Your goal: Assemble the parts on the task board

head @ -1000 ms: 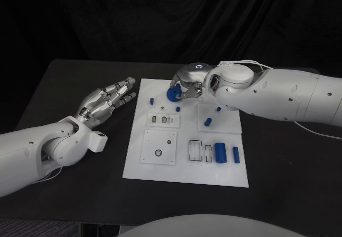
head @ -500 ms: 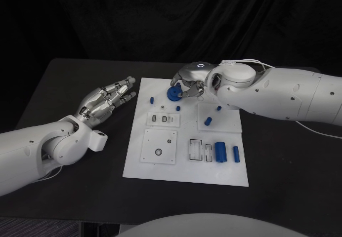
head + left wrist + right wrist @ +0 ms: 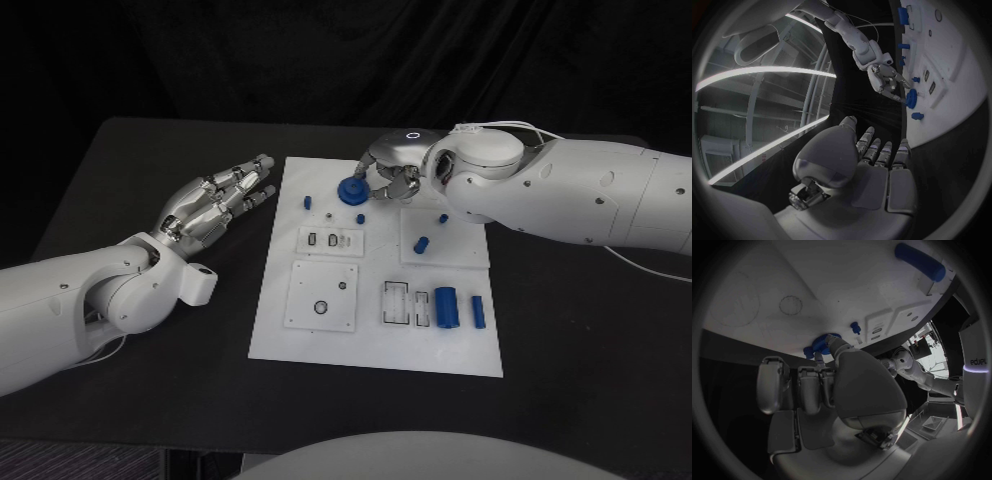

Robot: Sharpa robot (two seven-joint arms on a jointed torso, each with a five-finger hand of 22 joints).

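Observation:
The white task board (image 3: 375, 345) lies in the middle of the black table. My right hand (image 3: 387, 175) hovers over the board's far end and has let go of a blue round part (image 3: 351, 191), which rests on the board by its fingertips. The right wrist view shows that round part (image 3: 820, 343) just past my right hand (image 3: 829, 390), with a small blue peg (image 3: 855, 327) beyond it. My left hand (image 3: 216, 205) hangs open left of the board, fingers stretched out and holding nothing. In the left wrist view the left hand (image 3: 861, 170) faces the round part (image 3: 911, 99).
Other blue parts are on the board: a peg (image 3: 307, 203) near the far left edge, a short piece (image 3: 421, 245), a thick cylinder (image 3: 447, 308) and a slim bar (image 3: 477, 313) at the near right. Recessed slots (image 3: 322, 297) sit mid-board.
My right wrist has shifted slightly to the right while the blue round part stays in about the same place and has turned a little. The left hand has not moved.

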